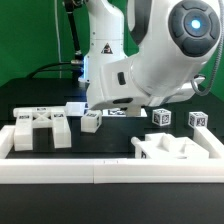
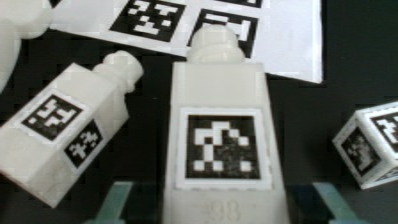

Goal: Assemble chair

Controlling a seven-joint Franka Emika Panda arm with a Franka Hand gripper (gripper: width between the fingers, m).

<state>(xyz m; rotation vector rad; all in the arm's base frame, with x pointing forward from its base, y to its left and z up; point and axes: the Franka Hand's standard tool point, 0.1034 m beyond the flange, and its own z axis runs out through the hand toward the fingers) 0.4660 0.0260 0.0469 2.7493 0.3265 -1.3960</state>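
Note:
In the wrist view a white chair leg (image 2: 222, 120) with a square tag and a peg at its far end runs lengthwise between my gripper's fingers (image 2: 226, 205). The gripper is shut on its near end. A second tagged leg (image 2: 71, 120) lies slanted beside it, apart from it. In the exterior view a small white leg (image 1: 92, 121) shows just under the arm (image 1: 150, 60), whose bulk hides the gripper. A slotted white seat block (image 1: 40, 130) stands at the exterior view's left, and another chunky white part (image 1: 175, 148) lies at the front right.
The marker board (image 2: 178, 25) lies just beyond the held leg's peg. A tagged white block (image 2: 374, 145) sits close by. Two tagged cubes (image 1: 162, 118) (image 1: 197, 119) stand at the exterior view's right. A long white border rail (image 1: 100, 172) runs along the front.

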